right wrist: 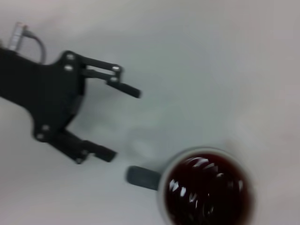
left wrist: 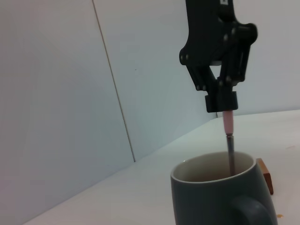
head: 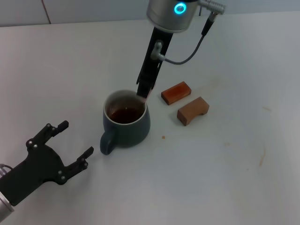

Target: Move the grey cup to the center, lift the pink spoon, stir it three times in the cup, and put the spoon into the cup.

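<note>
Nearest me, the left gripper (head: 71, 142) rests low over the white bench (head: 234, 178), fingers spread wide and empty, just beside the loop handle of the dark slate-grey ceramic mug (head: 126, 123). The mug stands mid-bench with dark brown liquid inside. Above it, the right gripper (left wrist: 225, 107) hangs with fingers clamped on the pale pink handle of the slim metal spoon (left wrist: 229, 140), bowl end dipped into the liquid. Beyond lie two brown wooden blocks (head: 184, 101).

Risk: stirring wide would knock the rim, slopping liquid or shifting the unheld mug.
</note>
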You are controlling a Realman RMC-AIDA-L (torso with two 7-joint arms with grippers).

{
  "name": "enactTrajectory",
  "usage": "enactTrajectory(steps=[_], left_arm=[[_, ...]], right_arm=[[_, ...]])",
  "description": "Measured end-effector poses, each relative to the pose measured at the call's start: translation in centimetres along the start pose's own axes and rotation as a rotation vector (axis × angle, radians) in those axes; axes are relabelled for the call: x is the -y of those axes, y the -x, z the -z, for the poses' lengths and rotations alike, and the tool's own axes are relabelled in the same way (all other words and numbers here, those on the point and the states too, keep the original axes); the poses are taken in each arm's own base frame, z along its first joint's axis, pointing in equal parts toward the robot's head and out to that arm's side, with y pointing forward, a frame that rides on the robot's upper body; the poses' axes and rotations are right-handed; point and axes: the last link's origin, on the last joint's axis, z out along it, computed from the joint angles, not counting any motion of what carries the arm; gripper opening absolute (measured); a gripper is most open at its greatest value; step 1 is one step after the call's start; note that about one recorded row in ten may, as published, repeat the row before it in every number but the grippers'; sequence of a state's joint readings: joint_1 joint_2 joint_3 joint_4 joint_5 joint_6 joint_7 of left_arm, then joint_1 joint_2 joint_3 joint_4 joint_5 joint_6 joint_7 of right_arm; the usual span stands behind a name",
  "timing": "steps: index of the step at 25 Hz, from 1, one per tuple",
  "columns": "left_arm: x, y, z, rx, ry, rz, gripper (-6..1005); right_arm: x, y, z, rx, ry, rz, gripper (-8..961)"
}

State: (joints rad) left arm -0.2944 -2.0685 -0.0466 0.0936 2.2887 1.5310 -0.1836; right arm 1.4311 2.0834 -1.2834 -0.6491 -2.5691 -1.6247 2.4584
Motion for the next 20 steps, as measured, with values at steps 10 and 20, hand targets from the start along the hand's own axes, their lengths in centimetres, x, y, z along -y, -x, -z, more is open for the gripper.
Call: enactTrajectory(steps=[10,20], left_arm=[[-0.1,-0.1,-0.1,-0.005,0.002,0.0,835],[0.2,-0.2,-0.1,-0.015,-0.017,0.009,835]], right_arm=[[-0.4,1.0,0.2,0.101,0.021,0.012,208],[-0.4,-2.6,3.5,0.391,-0.038,0.046,479]])
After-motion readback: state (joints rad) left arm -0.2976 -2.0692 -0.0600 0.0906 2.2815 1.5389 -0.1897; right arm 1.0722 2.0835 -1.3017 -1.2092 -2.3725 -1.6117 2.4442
